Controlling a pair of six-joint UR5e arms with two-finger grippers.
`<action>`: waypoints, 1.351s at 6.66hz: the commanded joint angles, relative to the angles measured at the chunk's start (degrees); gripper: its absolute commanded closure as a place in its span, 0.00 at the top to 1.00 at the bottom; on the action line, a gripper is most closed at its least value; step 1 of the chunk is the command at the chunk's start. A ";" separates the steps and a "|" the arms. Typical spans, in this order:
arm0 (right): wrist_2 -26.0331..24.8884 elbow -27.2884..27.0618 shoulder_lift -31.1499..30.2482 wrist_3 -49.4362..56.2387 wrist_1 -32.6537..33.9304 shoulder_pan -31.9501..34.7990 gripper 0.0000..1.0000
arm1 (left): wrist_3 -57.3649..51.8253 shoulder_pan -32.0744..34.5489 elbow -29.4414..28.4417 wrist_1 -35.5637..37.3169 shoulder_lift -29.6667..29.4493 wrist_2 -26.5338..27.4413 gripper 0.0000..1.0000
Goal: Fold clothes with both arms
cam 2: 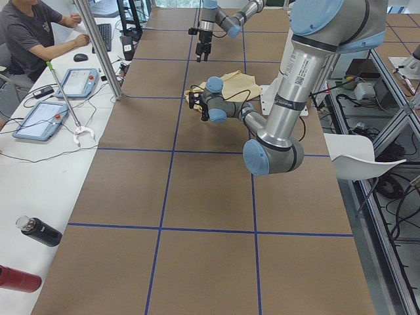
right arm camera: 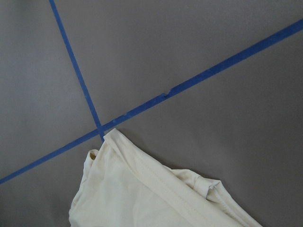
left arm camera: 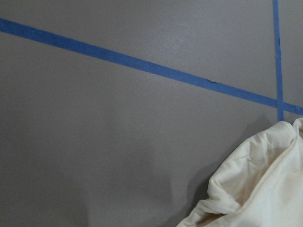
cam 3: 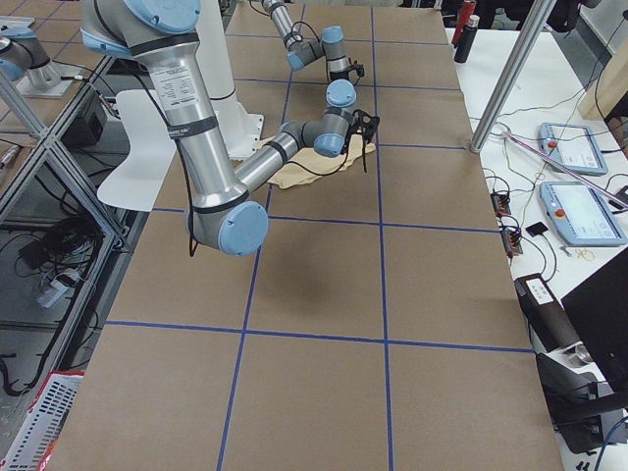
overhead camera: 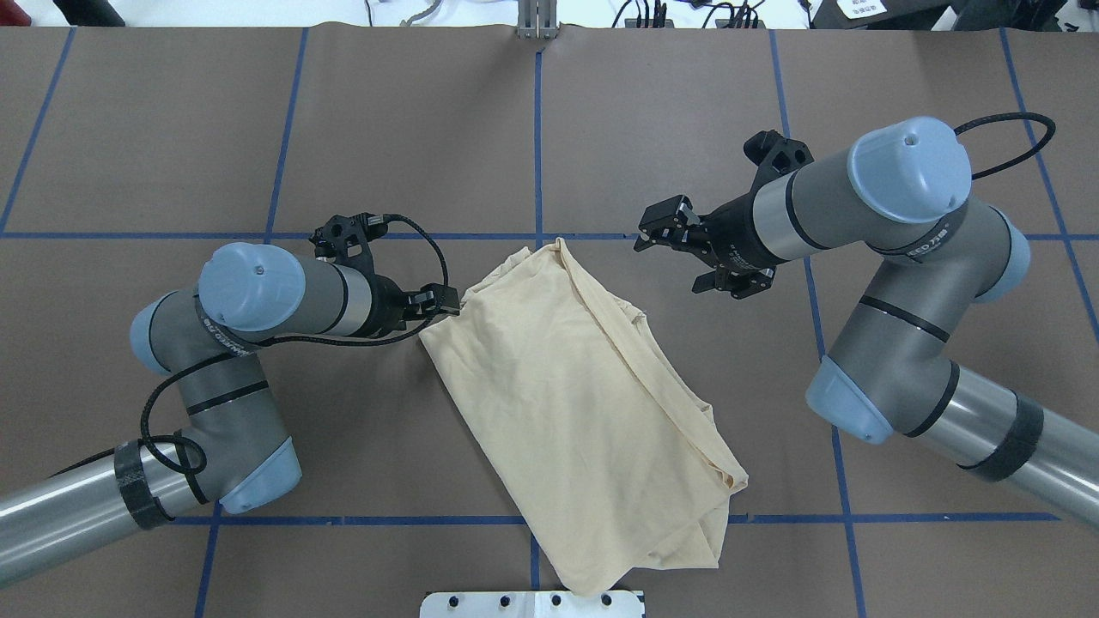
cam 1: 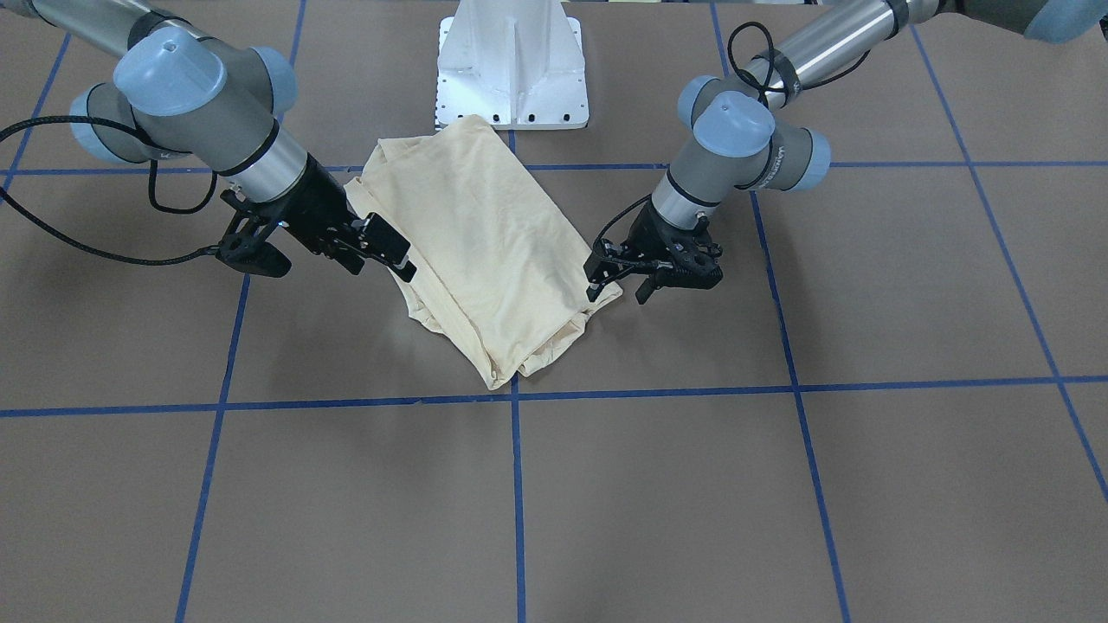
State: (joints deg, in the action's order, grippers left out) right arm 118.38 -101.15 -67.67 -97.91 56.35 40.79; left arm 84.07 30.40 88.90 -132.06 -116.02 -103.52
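The pale cream-yellow thin-fabric shirt (overhead camera: 575,403) lies folded into a long bundle, slanting across the middle of the brown table (overhead camera: 258,129) marked with blue tape lines (overhead camera: 283,129); its print is not visible. In the overhead view, the left black two-finger gripper (overhead camera: 442,302) sits at the shirt's 10 o'clock with its fingers spread, one of them at the cloth's corner. The right black two-finger gripper (overhead camera: 661,253) hangs apart at 1 o'clock, fingers also spread and holding nothing. The white metal pedestal (overhead camera: 532,603) stands at 6 o'clock.
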 commanded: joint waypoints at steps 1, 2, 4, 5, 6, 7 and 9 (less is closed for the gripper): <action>0.01 -0.02 -0.01 0.00 0.25 0.08 1.00 | 0.13 -1.13 -0.05 0.05 0.01 0.07 0.87; 0.01 -0.02 -0.01 -0.09 0.34 0.17 1.00 | 0.04 -1.13 -0.05 0.05 0.01 -0.02 0.82; 0.09 -0.02 -0.01 0.00 0.34 0.52 1.00 | 0.13 -1.13 0.04 0.13 0.01 -0.02 0.66; 0.09 -0.02 -0.01 -0.09 0.34 0.52 1.00 | 0.21 -1.13 -0.04 0.13 0.01 -0.10 0.62; 0.09 0.07 -0.09 -0.09 0.34 0.52 1.00 | 0.22 -1.13 -0.05 0.22 -0.08 -0.10 0.52; 0.09 0.07 -0.09 -0.09 0.43 0.52 1.00 | 0.39 -1.13 0.13 0.22 -0.08 -0.10 0.38; 0.09 -0.02 -0.18 0.00 0.43 0.78 1.00 | 0.39 -1.04 0.92 0.13 0.00 -0.45 0.00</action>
State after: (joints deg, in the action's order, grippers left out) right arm 118.48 -101.13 -67.82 -97.98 56.77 41.45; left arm 84.44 29.32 89.37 -131.86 -116.05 -103.71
